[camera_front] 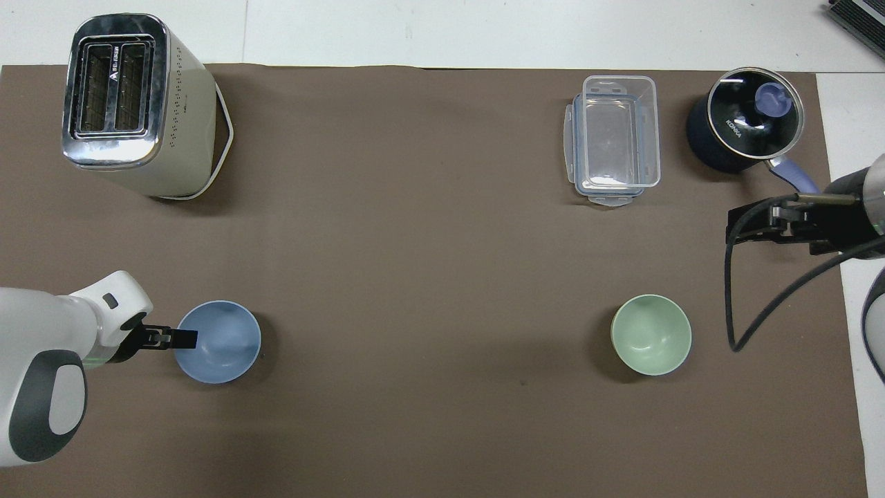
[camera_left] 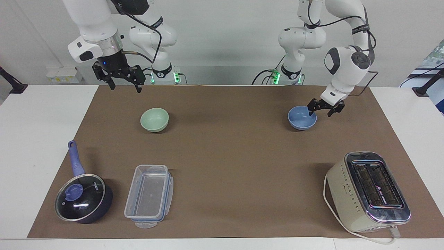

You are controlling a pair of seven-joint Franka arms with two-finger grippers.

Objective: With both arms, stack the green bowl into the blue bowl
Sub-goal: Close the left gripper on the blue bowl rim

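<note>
The pale green bowl (camera_left: 154,119) stands upright on the brown mat toward the right arm's end, and it also shows in the overhead view (camera_front: 650,335). The light blue bowl (camera_left: 302,118) stands upright toward the left arm's end, also in the overhead view (camera_front: 220,342). My left gripper (camera_left: 322,110) is open and low at the blue bowl's rim, on the side toward the left arm's end. One finger is inside the bowl and one outside. My right gripper (camera_left: 123,85) is open and empty, raised over the mat's edge nearest the robots, apart from the green bowl.
A cream toaster (camera_left: 369,191) stands farther from the robots than the blue bowl. A clear plastic container (camera_left: 149,195) and a dark blue lidded saucepan (camera_left: 83,198) stand farther from the robots than the green bowl. The brown mat (camera_left: 229,156) covers the table's middle.
</note>
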